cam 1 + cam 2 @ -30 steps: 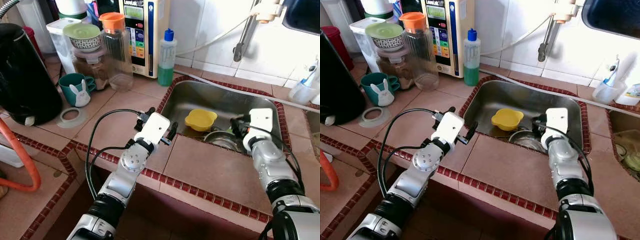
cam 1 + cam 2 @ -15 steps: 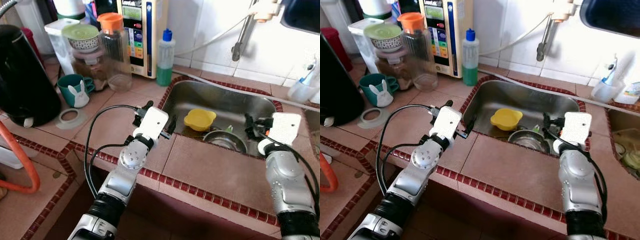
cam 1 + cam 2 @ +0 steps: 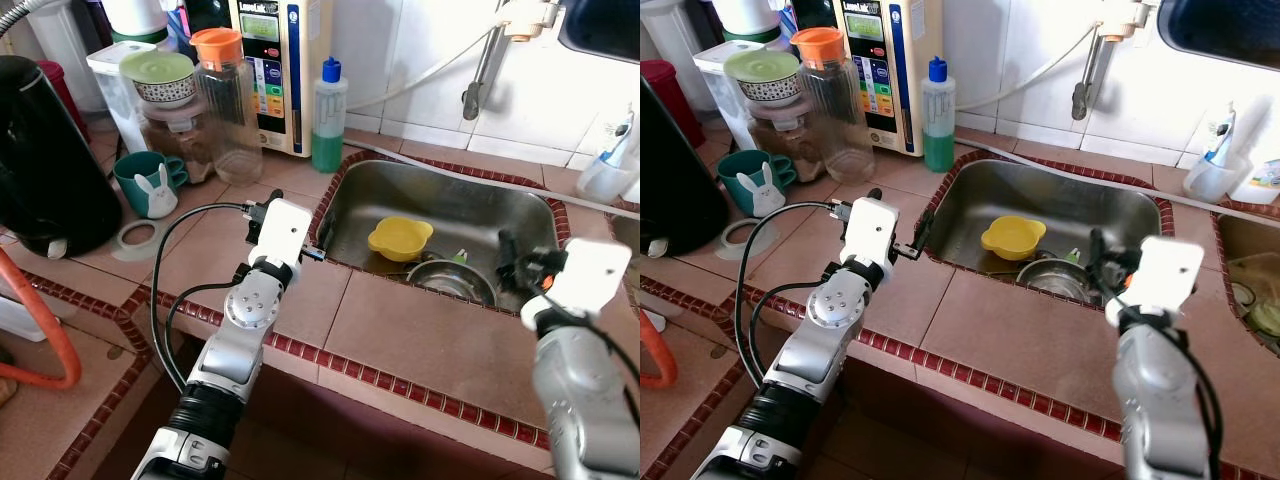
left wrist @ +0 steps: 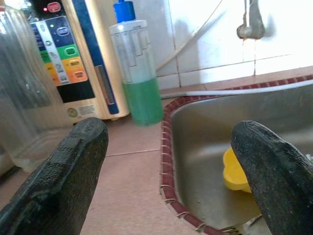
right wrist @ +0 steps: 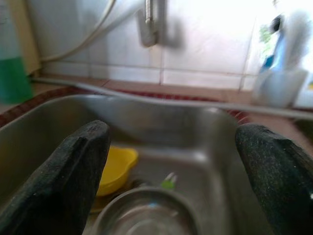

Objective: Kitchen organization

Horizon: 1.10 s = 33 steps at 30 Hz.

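A yellow bowl (image 3: 400, 238) lies in the steel sink (image 3: 440, 175), with a steel bowl (image 3: 452, 281) next to it at the near wall. My left gripper (image 3: 287, 218) hovers open over the counter tiles just left of the sink rim, holding nothing. In the left wrist view its fingers (image 4: 73, 171) frame the green soap bottle (image 4: 139, 73) and the yellow bowl (image 4: 235, 171). My right gripper (image 3: 1108, 262) is open and empty above the sink's near right corner. The right wrist view looks between its fingertips (image 5: 73, 171) at both bowls (image 5: 115, 169).
At the back left of the counter stand a green soap bottle (image 3: 327, 115), a water purifier (image 3: 275, 60), a clear jug with an orange lid (image 3: 228, 105), a teal bunny mug (image 3: 150, 182) and a black kettle (image 3: 45, 160). A tap (image 3: 485, 60) hangs over the sink.
My right gripper has drawn back from over the steel bowl to the sink's near right corner. My left gripper has shifted left, away from the sink rim.
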Motion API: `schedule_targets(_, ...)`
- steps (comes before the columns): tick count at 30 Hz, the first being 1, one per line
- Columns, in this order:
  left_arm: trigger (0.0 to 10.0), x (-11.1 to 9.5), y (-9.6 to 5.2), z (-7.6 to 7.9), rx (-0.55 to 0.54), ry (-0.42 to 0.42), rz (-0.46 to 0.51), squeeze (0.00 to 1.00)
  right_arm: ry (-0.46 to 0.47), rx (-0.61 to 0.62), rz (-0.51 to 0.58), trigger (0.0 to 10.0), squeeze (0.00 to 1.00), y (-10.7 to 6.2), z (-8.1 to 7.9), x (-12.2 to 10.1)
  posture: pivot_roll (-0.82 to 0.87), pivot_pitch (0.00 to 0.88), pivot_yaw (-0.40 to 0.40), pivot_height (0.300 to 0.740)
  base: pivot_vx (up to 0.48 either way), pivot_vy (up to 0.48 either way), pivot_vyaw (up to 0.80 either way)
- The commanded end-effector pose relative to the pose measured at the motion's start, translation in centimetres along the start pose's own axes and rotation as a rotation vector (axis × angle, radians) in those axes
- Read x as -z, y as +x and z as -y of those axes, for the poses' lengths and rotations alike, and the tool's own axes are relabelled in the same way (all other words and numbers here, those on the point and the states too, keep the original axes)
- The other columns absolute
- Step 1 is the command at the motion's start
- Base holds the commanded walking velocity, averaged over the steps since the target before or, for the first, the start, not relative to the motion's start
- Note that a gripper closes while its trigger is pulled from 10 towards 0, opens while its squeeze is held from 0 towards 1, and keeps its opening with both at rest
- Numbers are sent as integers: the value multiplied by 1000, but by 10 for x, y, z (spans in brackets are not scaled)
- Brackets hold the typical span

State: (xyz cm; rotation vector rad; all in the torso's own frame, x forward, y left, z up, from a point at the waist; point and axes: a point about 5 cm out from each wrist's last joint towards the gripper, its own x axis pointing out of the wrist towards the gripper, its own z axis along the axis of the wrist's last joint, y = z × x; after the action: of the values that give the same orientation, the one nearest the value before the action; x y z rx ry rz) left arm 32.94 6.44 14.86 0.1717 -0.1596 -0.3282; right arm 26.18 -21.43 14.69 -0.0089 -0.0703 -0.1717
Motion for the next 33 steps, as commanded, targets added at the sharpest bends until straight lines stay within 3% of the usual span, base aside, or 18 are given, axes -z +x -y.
schedule_targets(1, 10000, -5, 2, 1, 5, -22, 10, 0, 7, -14, 9, 10000, 635, -2, -6, -6, 15, 0, 45, 740, 0, 0, 0)
schedule_targets(4, 10000, -8, 3, 5, 13, -36, 17, 0, 18, -28, 12, 10000, 565, -1, -11, -7, 16, 0, 46, 740, 0, 0, 0)
schedule_targets(5, 10000, -8, 3, 6, 18, -30, 21, 0, 19, -29, 16, 10000, 345, 0, -12, -9, 16, 0, 47, 740, 0, 0, 0)
schedule_targets(6, 10000, -9, 3, 6, 20, -30, 24, 0, 19, -30, 19, 10000, 188, 1, -13, -10, 17, 0, 47, 740, 0, 0, 0)
schedule_targets(10, 10000, -9, 4, 7, 14, -30, 26, 0, 20, -30, 14, 10000, 176, 4, -13, -12, 20, 0, 42, 740, 0, 0, 0)
schedule_targets(11, 10000, -6, 4, 5, 16, 40, 5, 0, 17, -34, 16, 10000, 169, 6, -13, -14, 19, 0, 40, 740, 0, 0, 0)
schedule_targets(12, 10000, -5, 4, 3, 13, 51, -7, 0, 17, -38, 18, 10000, 0, 6, -13, -14, 18, 0, 39, 740, 0, 0, 0)
schedule_targets(33, 10000, -3, 5, 11, 15, 7, -13, 0, 31, -74, 17, 10000, 0, 10, -21, -19, 12, 0, 26, 740, 0, 0, 0)
